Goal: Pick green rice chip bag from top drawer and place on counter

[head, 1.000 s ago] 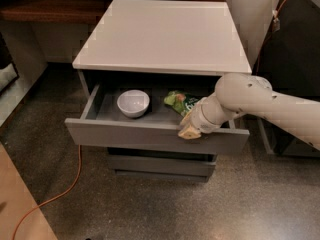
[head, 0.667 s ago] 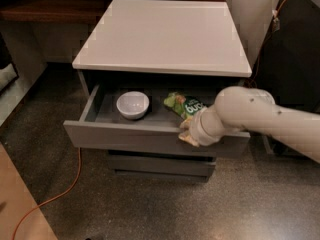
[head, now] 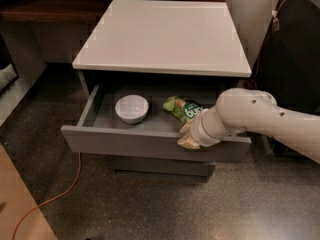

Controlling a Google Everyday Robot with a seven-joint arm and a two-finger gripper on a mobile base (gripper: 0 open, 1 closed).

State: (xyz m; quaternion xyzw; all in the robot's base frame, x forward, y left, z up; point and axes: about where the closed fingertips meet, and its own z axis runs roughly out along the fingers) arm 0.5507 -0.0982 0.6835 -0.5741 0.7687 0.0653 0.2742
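**Operator:** Where's the bag?

**Spotter:** Your green rice chip bag [head: 181,108] is lying inside the top drawer [head: 125,141], right of centre on the grey floor. The drawer stands pulled out under the white counter [head: 165,34]. The bag is small, crinkled and bright green, with white lettering near its right end. That end runs behind the arm's [head: 260,119] wrist.

**Operator:** And the gripper?

**Spotter:** Your gripper [head: 189,136] is down at the drawer's front lip, just in front of the bag and overlapping the top edge of the front panel. I cannot tell whether it is gripping anything, or whether it touches the bag.

**Operator:** Anything else in there?

**Spotter:** A white bowl [head: 132,108] sits upright to the left of the bag, with a gap between them.
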